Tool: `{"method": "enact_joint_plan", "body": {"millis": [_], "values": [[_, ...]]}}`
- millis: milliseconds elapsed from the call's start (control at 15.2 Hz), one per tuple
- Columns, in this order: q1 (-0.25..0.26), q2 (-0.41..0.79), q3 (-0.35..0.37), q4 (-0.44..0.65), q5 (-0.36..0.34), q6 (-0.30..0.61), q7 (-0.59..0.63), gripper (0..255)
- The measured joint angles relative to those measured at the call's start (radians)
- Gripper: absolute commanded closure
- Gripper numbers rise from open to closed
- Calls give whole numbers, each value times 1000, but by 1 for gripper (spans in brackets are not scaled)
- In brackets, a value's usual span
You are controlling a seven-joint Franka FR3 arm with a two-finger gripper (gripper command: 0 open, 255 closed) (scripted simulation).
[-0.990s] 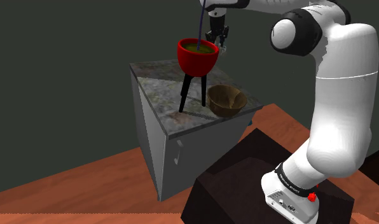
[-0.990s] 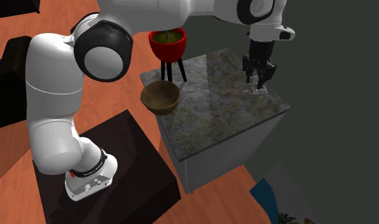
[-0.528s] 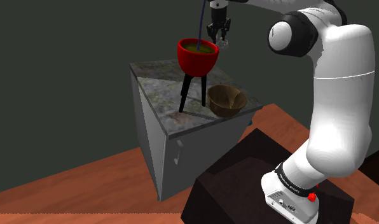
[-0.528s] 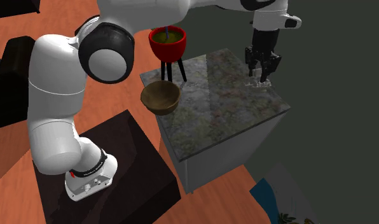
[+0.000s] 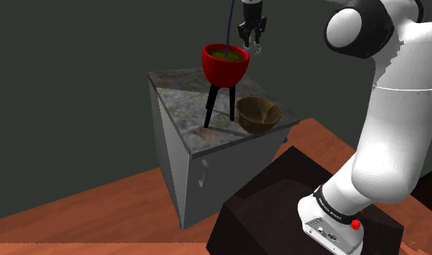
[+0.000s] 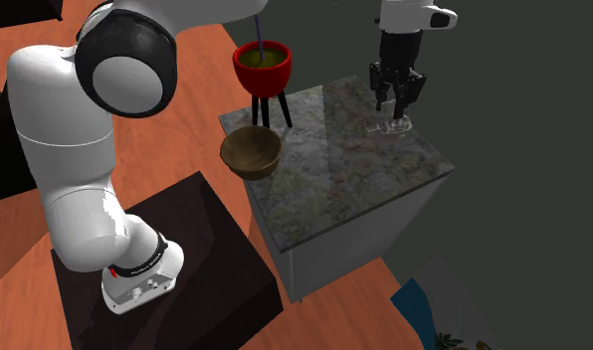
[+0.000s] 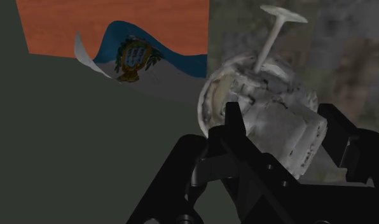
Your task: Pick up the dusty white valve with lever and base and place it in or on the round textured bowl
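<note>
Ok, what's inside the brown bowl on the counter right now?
Nothing shows inside the brown bowl, just its ribbed inner wall, seen from above. Its near wall covers a strip of the inside. The valve sits clasped in the gripper.

Mottled counter [image 5: 180, 101]: brown bowl [image 5: 258, 114], red planter [image 5: 225, 64]

In the wrist view, the pincer [image 7: 283, 121] covers the lower part of the valve [image 7: 264, 102]. At the shoulder view's top centre the valve is too small to make out, and the arm [image 5: 396, 109] is cut off by the top edge at upper right.
</note>
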Motion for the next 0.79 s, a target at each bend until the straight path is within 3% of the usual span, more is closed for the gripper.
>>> {"method": "enact_joint_plan", "body": {"millis": [396, 792], "values": [[96, -273, 18, -368, -71, 76, 115, 255], [161, -482, 64, -613, -114, 86, 237, 255]]}}
